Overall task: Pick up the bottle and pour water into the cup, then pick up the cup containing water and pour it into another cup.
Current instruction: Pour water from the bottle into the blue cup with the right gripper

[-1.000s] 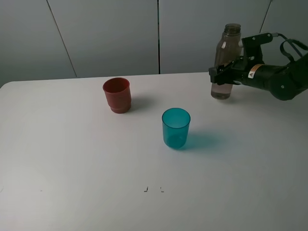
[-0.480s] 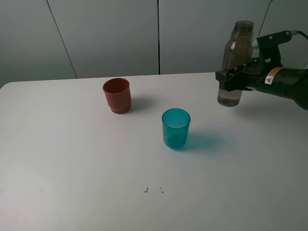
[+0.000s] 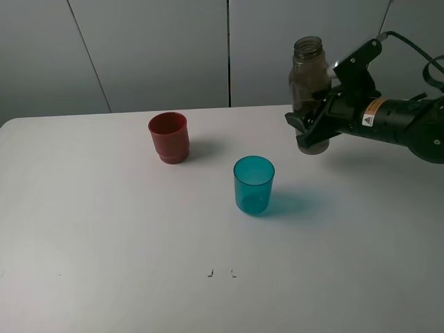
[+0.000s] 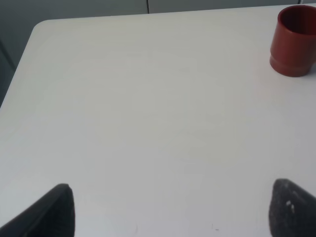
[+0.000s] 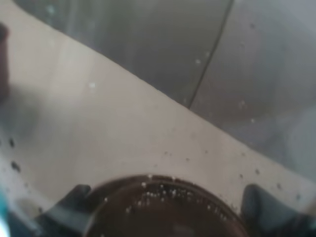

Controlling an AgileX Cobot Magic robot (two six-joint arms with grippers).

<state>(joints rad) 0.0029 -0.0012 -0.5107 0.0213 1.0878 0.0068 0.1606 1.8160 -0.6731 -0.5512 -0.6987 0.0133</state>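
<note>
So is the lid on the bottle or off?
Off. The bottle, held by the right gripper, shows an open round mouth at its top, with no cap on it.

The right arm (image 3: 399, 119) enters from the right edge of the high view and lies near level across the upper right of the frame; the right gripper (image 3: 305, 130) is clamped on the bottle (image 3: 309, 66); the left gripper (image 4: 170, 212) holds its two dark fingertips (image 4: 52, 210) spread wide apart.

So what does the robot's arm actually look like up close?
The right arm is glossy black with rounded segments, an orange-and-white warning label and a thin black cable looping above. Its right gripper is black too; the left gripper's fingertips look dark grey.
</note>
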